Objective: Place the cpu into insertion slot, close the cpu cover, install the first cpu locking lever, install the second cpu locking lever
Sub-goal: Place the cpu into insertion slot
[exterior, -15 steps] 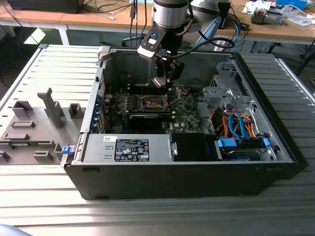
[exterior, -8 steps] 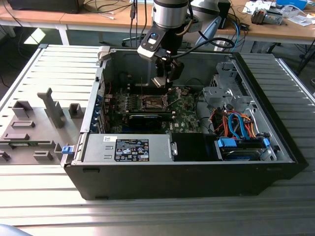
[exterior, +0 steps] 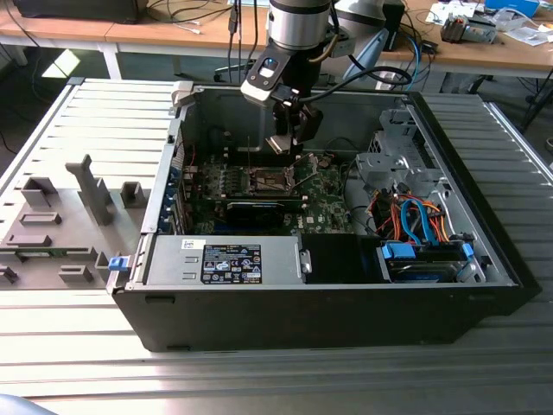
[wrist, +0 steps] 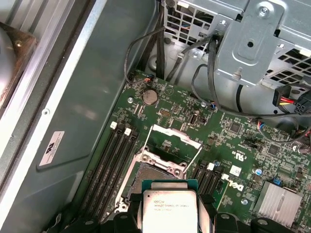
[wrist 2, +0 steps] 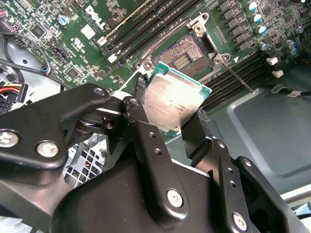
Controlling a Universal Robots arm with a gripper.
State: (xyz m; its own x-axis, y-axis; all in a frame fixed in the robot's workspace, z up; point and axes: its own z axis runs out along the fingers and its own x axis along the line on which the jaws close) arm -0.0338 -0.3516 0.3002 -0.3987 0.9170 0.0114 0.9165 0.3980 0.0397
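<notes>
Placing is the step in hand: the hand (wrist 2: 169, 112) pinches the cpu (wrist 2: 172, 99) by opposite edges above, and apart from, the open insertion slot (wrist 2: 182, 58), cpu cover (wrist: 177, 137) raised, so seating calls for squaring its edges to the frame.

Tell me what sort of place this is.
Probably a robotics lab or workshop: an open computer case lies on a slatted metal table, cable-strewn wooden desks stand behind, and the gripper holds the cpu.

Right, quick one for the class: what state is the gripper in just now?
Gripper: shut on the cpu, holding it over the open insertion slot, not yet seated.
</notes>
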